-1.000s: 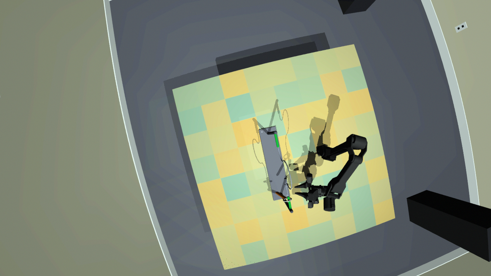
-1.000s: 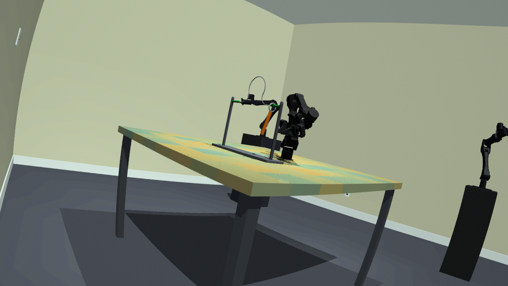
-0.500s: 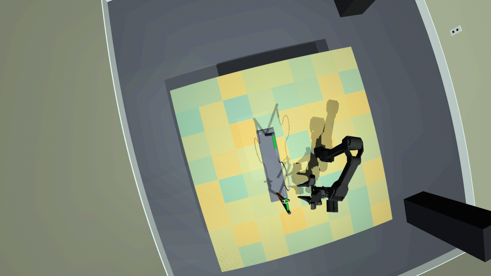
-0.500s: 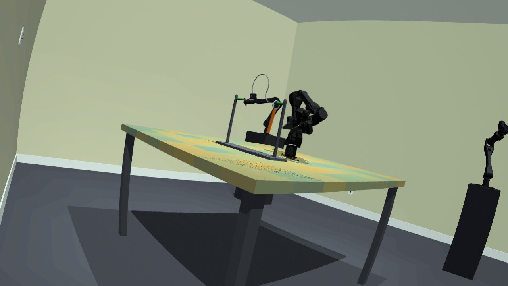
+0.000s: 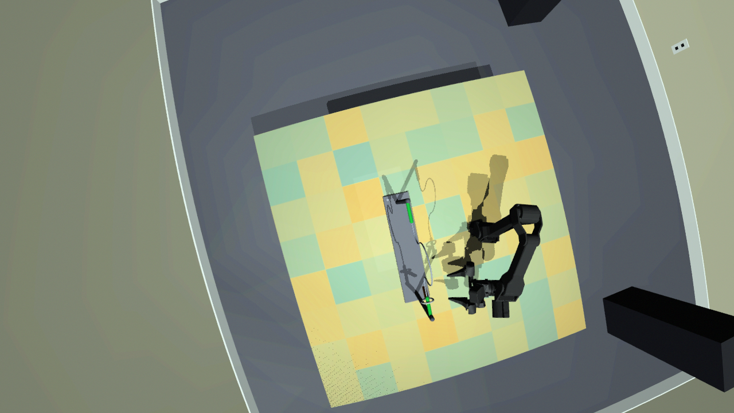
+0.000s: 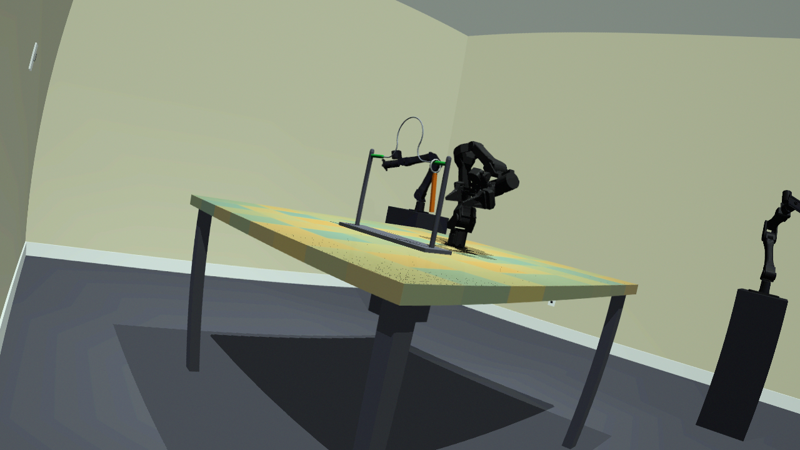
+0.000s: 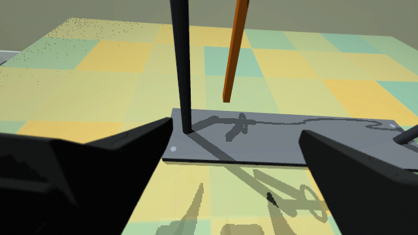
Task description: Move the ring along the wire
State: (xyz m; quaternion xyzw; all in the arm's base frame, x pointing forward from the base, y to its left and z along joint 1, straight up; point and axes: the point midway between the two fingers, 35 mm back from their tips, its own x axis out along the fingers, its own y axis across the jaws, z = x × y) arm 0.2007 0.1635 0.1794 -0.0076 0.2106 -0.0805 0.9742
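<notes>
The ring (image 5: 421, 302) (image 6: 430, 166) hangs around the green part (image 5: 429, 310) (image 6: 442, 162) beside the near post (image 5: 432, 319) (image 6: 440, 207) (image 7: 183, 65). Its orange handle (image 6: 433, 192) (image 7: 236, 52) hangs down nearly upright, its lower end above the base plate. My gripper (image 5: 448, 287) (image 6: 449, 201) (image 7: 234, 129) is wide open and empty, back from the handle on the arm's side; in the wrist view the handle shows beyond and above the gap between the fingers. The thin grey wire (image 5: 431, 267) (image 6: 412, 117) loops up between this green part and the other green part (image 5: 409, 213) (image 6: 377, 155).
The base plate (image 5: 405, 256) (image 6: 385, 239) (image 7: 343, 143) stands on the chequered table (image 5: 379, 349) (image 6: 475, 294). The other post (image 5: 401, 201) (image 6: 365, 187) (image 7: 406, 135) rises at its far end. Other arms on dark pedestals (image 6: 741, 358) stand off the table.
</notes>
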